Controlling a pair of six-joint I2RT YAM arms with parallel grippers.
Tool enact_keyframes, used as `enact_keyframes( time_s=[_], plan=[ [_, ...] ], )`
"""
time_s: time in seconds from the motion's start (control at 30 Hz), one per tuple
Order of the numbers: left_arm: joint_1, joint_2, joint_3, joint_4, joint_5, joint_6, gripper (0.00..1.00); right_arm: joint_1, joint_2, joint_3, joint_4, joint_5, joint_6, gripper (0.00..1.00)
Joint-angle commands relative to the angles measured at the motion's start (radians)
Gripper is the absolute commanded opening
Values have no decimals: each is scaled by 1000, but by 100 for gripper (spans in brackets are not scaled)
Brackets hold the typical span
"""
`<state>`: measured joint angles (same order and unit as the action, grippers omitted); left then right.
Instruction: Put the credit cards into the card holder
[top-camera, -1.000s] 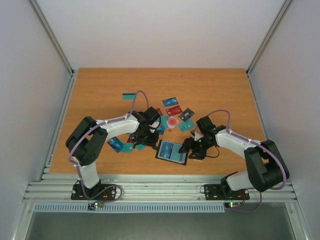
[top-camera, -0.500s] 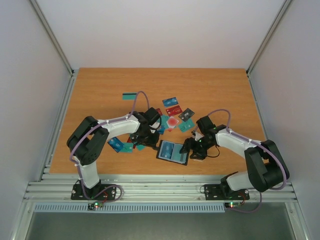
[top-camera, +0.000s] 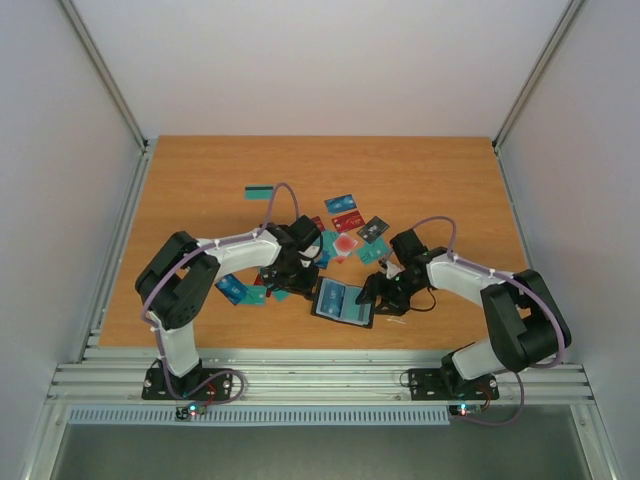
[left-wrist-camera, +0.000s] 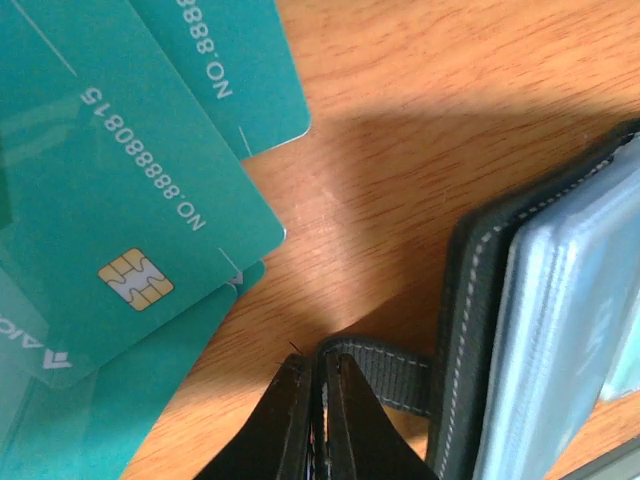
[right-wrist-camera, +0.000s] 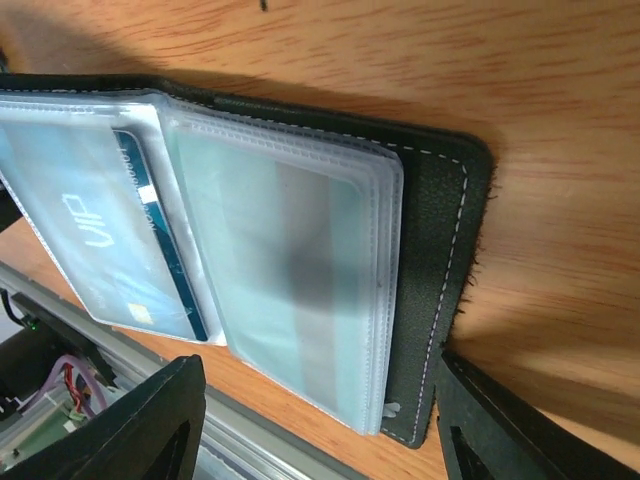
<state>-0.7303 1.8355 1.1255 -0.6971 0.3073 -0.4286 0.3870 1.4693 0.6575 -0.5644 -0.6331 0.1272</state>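
The black, white-stitched folding card holder (top-camera: 343, 303) lies open on the orange-brown wooden table (top-camera: 430, 180) at the lower middle of the overhead frame, clear plastic sleeves upward, with the thin plastic credit cards (top-camera: 340, 235) in teal, blue, red and dark grey scattered just above it. At the bottom of its wrist view the left gripper (left-wrist-camera: 312, 420) is pinched tight on the holder's dark strap tab (left-wrist-camera: 385, 370). The right gripper (right-wrist-camera: 320, 375) stands wide open, its black fingers (right-wrist-camera: 150, 420) in the lower corners of its view either side of the holder's edge, clamping nothing visible.
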Motion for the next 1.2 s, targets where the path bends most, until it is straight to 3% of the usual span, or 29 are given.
enact_keyframes(
  time_s=[0.0, 0.3, 0.67, 0.93, 1.07, 1.17],
  plan=[
    [-10, 23, 21, 8, 18, 23, 5, -4, -46, 1, 42, -44, -27, 64],
    [-17, 28, 26, 2, 10, 24, 4, -3, -141, -1, 49, -133, 3, 63],
    [-18, 31, 24, 0, 11, 24, 4, -2, -144, 9, 115, -198, 61, 61],
    [-23, 26, 35, -35, -22, 37, 4, -24, -130, 110, -194, 157, -52, 67],
    [-25, 30, 49, -56, -37, 43, 4, -43, -68, 106, -184, 204, -70, 67],
    [-25, 34, 73, -98, -74, 46, 4, -43, -23, 83, -130, 154, -74, 67]
  ],
)
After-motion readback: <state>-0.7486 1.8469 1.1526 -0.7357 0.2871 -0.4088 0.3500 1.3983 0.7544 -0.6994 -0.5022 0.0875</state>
